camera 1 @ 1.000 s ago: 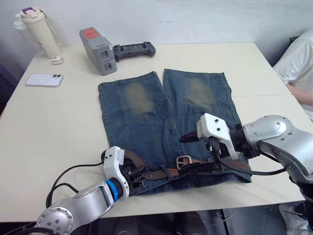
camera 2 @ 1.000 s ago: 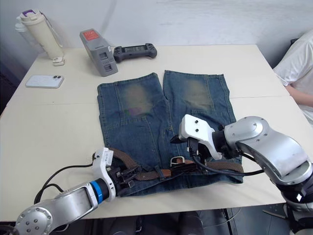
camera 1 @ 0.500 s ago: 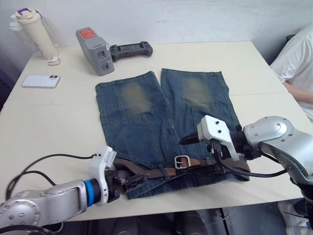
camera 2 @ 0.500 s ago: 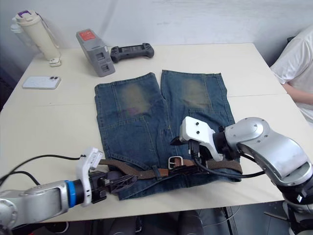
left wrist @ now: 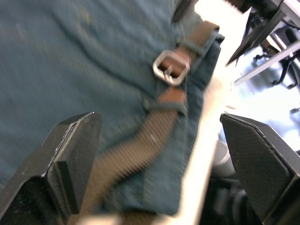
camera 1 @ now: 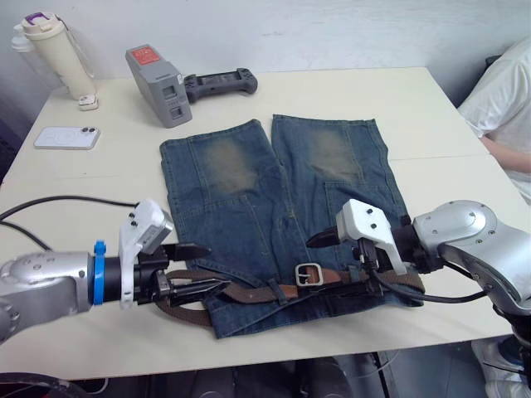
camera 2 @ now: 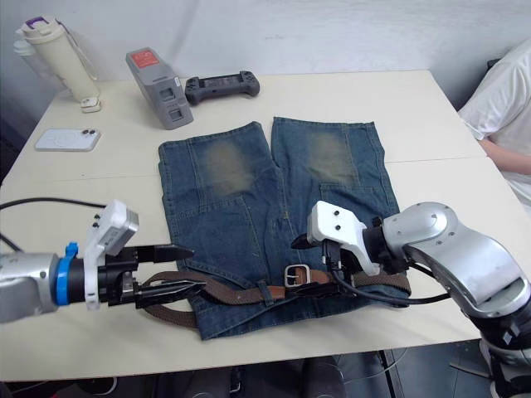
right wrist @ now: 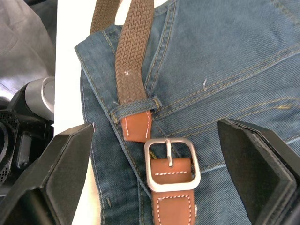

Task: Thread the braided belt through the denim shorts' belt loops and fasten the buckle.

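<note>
The denim shorts lie flat on the table, waistband towards me. The braided belt runs along the waistband under a belt loop, and its left bend spills onto the table. Its tan tip lies just short of the silver buckle. My left gripper is open at the shorts' left waist corner, its fingers spread over the belt with nothing between them. Just above and to the right of the buckle, my right gripper hovers open and holds nothing.
A cream bottle, a phone, a grey box and a black controller sit at the back left. A person's white sleeve shows at the right edge. The waistband lies close to the table's front edge.
My left gripper has opened, let go of the belt's left part and risen. The right gripper has stayed over the buckle.
</note>
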Available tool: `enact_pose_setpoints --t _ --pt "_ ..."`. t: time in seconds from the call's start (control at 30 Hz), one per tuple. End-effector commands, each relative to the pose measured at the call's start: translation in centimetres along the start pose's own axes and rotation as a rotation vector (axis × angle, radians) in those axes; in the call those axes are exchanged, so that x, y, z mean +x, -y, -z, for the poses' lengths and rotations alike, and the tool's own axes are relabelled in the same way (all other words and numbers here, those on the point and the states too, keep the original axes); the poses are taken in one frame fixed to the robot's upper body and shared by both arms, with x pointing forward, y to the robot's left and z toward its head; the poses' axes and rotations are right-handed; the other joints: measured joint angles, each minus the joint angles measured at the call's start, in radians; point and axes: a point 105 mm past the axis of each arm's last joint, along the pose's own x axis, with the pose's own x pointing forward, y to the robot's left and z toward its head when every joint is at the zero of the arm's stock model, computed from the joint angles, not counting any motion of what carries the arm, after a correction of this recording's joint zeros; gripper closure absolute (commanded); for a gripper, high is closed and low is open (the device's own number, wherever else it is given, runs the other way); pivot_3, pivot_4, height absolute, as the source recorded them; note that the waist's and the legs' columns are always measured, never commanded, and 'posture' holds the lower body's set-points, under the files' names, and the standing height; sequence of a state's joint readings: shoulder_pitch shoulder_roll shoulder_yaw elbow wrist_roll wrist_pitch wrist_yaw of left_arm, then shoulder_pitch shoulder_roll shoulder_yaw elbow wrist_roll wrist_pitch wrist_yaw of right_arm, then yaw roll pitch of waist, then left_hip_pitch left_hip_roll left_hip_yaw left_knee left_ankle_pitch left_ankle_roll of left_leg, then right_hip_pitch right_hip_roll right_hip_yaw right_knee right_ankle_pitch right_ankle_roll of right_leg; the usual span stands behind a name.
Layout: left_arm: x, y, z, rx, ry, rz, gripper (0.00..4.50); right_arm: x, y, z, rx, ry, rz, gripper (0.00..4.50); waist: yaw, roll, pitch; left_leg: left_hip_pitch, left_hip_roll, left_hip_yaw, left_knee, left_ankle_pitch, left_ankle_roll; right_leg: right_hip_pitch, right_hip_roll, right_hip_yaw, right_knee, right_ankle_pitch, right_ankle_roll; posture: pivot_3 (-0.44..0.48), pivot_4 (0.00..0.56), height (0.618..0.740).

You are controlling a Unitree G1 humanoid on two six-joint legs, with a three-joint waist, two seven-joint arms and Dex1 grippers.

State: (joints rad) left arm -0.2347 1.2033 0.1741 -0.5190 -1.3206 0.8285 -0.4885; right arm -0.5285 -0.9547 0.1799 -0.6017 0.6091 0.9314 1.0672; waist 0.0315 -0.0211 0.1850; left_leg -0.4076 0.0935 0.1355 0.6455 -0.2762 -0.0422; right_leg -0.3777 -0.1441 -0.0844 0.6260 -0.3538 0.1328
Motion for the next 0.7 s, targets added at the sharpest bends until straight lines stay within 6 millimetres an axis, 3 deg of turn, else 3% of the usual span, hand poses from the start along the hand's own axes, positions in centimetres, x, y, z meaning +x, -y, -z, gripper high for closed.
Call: enact_pose_setpoints --t 0.03,0.13,0.23,0.4,0.53,0.67,0.7 --pt "2.5 -4.6 0.7 0.172 -0.099 -0.024 0.04 -0.7 -0.9 -0.9 -0.021 0.015 0.040 0.00 0.008 -0.001 0.000 0.000 0.001 0.000 0.000 0.000 0.000 0.000 0.001 0.000 0.000 0.000 0.001 0.000 0.150 0.740" --pt "5.8 -7.6 1.6 0.359 -0.193 -0.017 0.04 -2.1 -1.3 -1.5 -0.019 0.021 0.102 0.00 0.017 -0.001 -0.001 -0.001 0.001 0.002 0.001 -0.001 0.001 0.000 0.001 0.001 -0.001 0.001 0.002 0.000 0.150 0.740" --pt "7.8 -8.2 1.7 0.422 -0.216 0.054 0.04 -3.9 -1.4 -1.8 0.000 0.016 0.164 0.00 0.017 -0.005 0.000 -0.006 0.003 0.004 0.002 -0.001 0.001 -0.006 0.003 0.002 0.002 0.002 0.003 0.000 0.150 0.740" --pt "9.8 -8.5 2.3 0.459 -0.228 0.167 0.04 -7.6 -2.9 -3.2 0.084 0.083 0.198 0.00 0.020 -0.007 0.001 -0.015 0.005 0.005 0.005 -0.001 0.001 -0.017 0.005 0.002 0.004 0.002 0.003 0.000 0.150 0.740" --pt "10.8 -9.1 2.6 0.476 -0.240 0.194 0.04 -8.9 -3.6 -3.9 0.118 0.107 0.219 0.00 0.022 -0.007 0.001 -0.014 0.006 0.005 0.007 -0.001 0.001 -0.016 0.005 0.002 0.005 0.002 0.003 0.000 0.150 0.740" --pt "11.6 -9.8 5.6 0.531 -0.374 0.230 0.04 -9.6 -3.7 -3.8 0.133 0.081 0.289 0.00 0.019 -0.008 0.001 -0.014 0.006 0.005 0.007 -0.001 0.001 -0.016 0.005 0.003 0.006 0.002 0.004 0.000 0.150 0.740" --pt "11.8 -10.0 6.1 0.534 -0.393 0.225 0.29 -9.6 -3.8 -3.7 0.135 0.075 0.297 0.00 0.019 -0.008 0.001 -0.014 0.006 0.005 0.008 -0.001 0.001 -0.016 0.005 0.003 0.006 0.002 0.004 0.000 0.150 0.740"
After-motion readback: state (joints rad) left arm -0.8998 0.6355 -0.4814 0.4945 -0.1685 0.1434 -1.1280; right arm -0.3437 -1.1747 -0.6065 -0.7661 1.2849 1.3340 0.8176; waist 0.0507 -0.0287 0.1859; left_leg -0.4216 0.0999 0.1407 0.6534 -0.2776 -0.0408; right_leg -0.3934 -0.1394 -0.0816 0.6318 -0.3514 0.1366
